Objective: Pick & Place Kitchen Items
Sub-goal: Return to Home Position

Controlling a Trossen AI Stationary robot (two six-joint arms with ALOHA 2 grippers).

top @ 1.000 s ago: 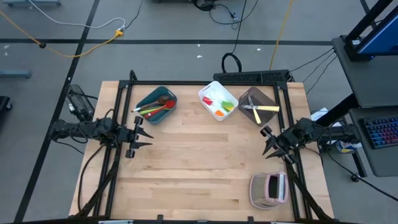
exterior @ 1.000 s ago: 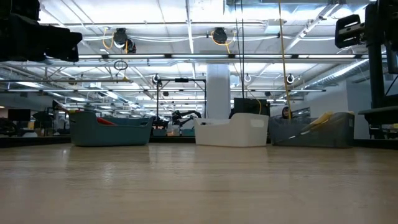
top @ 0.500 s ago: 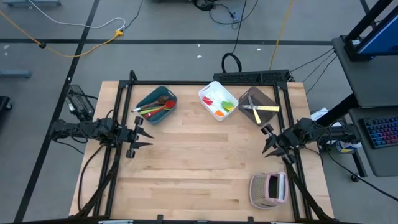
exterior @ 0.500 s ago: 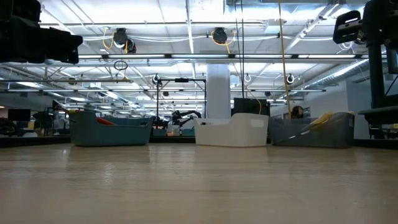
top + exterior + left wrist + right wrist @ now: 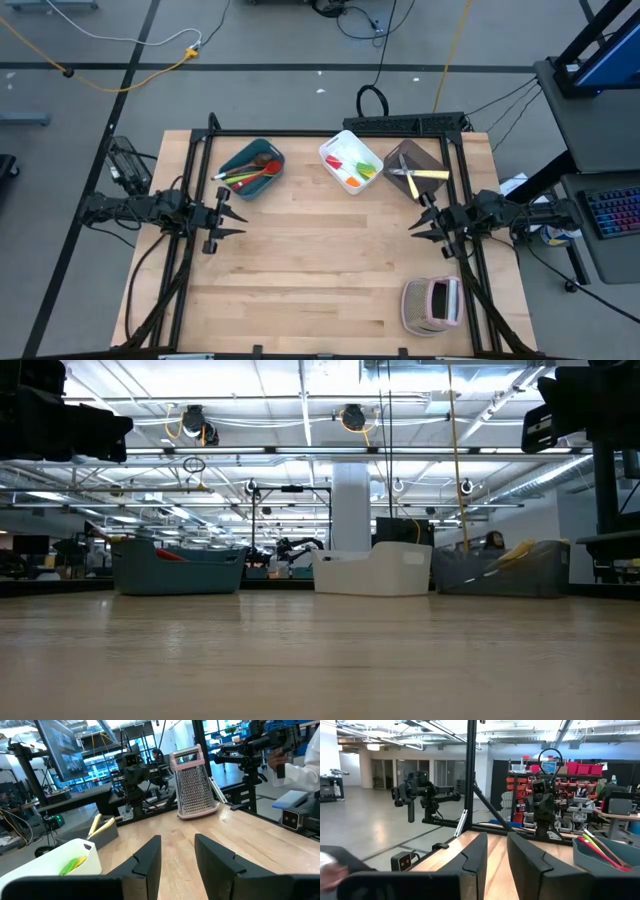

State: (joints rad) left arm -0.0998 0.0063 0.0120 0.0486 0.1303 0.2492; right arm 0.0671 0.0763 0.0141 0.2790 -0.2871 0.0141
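The kitchen items lie in three bins at the table's far side. Red and green spoons (image 5: pixel 252 175) are in the teal bin (image 5: pixel 236 160), small coloured spatulas (image 5: pixel 354 170) in the white bin (image 5: pixel 340 143), and pale-handled knives (image 5: pixel 424 176) in the brown bin (image 5: pixel 400 155). My left gripper (image 5: pixel 236 219) hangs over the table's left side, pointing right, open with nothing between its fingers (image 5: pixel 150 857). My right gripper (image 5: pixel 414 226) hangs over the right side, pointing left, open by a narrower gap and also empty (image 5: pixel 476 852).
A pink-grey grater (image 5: pixel 432 303) stands near the table's near right corner, also seen in the left wrist view as the grater (image 5: pixel 192 782). A black frame (image 5: pixel 330 132) runs along the far edge and sides. A person's sleeve (image 5: pixel 300 765) shows beyond the table.
My right gripper has swung at the wrist. Its fingers slanted toward the near left before and now point straight at the table's left. The arm itself has stayed in place, and nothing else has moved.
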